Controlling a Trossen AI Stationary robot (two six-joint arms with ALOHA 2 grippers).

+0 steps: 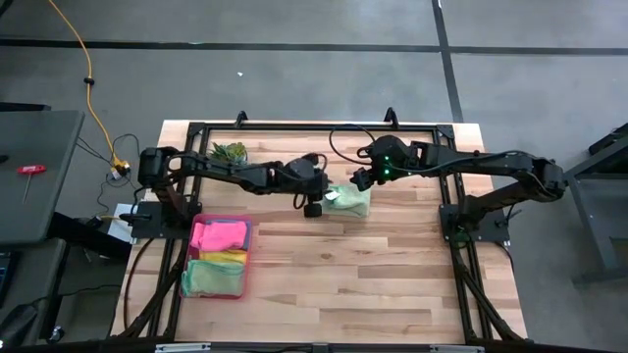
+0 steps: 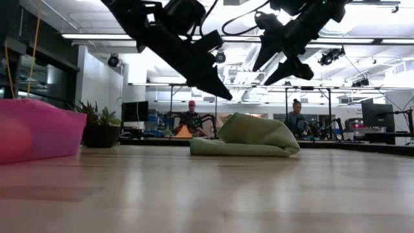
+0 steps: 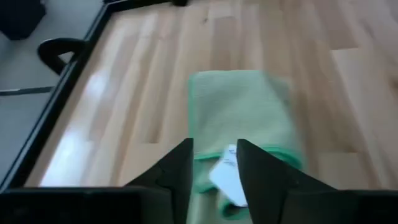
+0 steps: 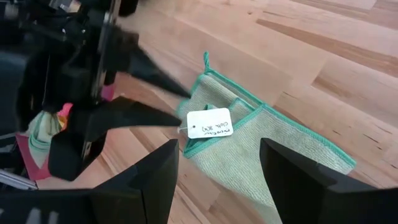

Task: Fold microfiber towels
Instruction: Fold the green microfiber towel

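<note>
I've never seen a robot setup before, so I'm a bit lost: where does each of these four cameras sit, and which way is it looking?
High view: overhead, straight down; both arms, pale green towel, pink tray.
Low view: table height, looking across; both arms hang above the towel.
Left wrist view: on the left arm; left gripper over the towel.
Right wrist view: on the right arm; right gripper, open, above the towel.
Shared: every view shows the towel.

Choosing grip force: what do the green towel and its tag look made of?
Pale green towel: soft, matte knit-looking cloth with a darker stitched edge; it slumps in folds. White tag: flat and smooth with handwriting, likely paper or card, possibly plastic.
</note>
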